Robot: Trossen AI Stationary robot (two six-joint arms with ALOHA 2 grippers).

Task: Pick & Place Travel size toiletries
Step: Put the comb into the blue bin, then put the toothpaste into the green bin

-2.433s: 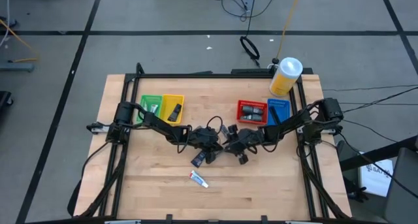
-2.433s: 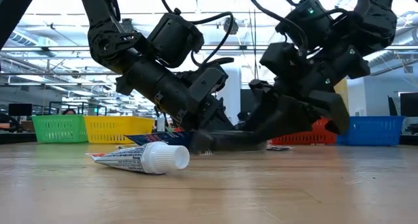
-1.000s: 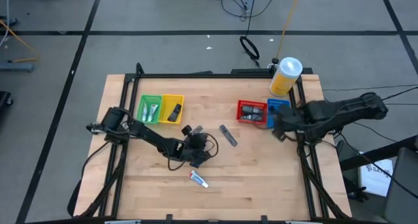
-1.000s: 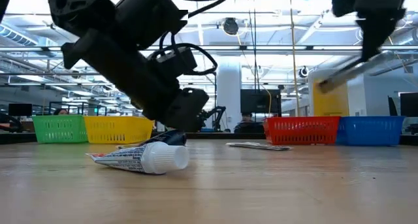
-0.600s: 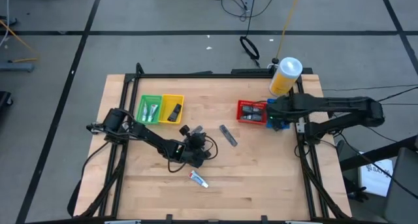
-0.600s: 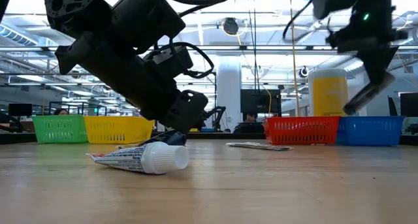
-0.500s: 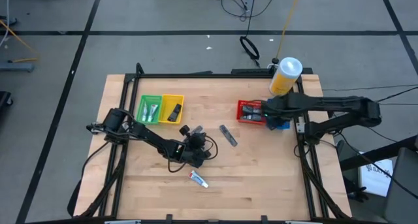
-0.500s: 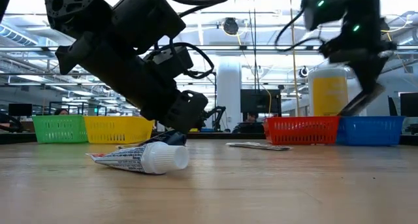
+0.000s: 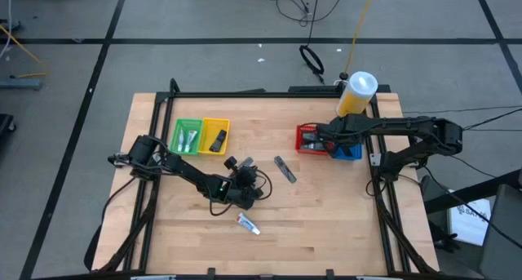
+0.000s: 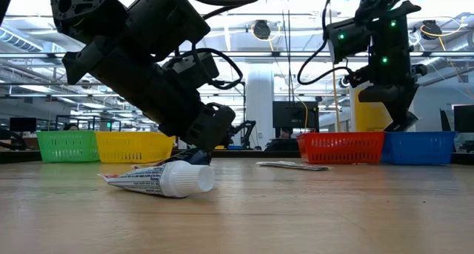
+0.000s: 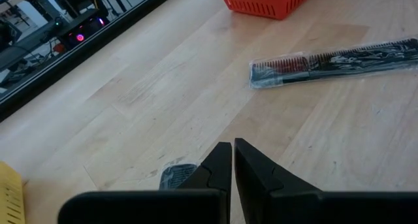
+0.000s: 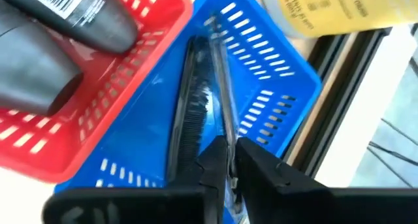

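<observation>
Down low near the table's middle, we see the left gripper (image 11: 232, 145) with its jaws nearly together, only a thin slit between them and nothing in it. A dark tube (image 11: 175, 176) lies on the wood right under its tips. Just beside it, toward the front edge, lies the white tube (image 9: 249, 224), cap on. A wrapped comb (image 9: 285, 170) lies flat on the table between the left gripper and the red basket (image 9: 312, 139), apart from both.

The right gripper (image 12: 230, 145) hangs over the blue basket (image 12: 274, 87), which touches the red basket. Its jaws are almost closed, and the clear film of a comb pack (image 12: 196, 113) runs up into the narrow gap between them; the rest of that pack rests inside the blue basket.

We find dark bottles (image 12: 78, 12) lying in the red basket. The green basket (image 9: 187, 136) holds some silver items, and the yellow basket (image 9: 216, 136) beside it holds one dark item. The yellow jar (image 9: 356, 96) stands at the table's back edge, behind the blue basket.
</observation>
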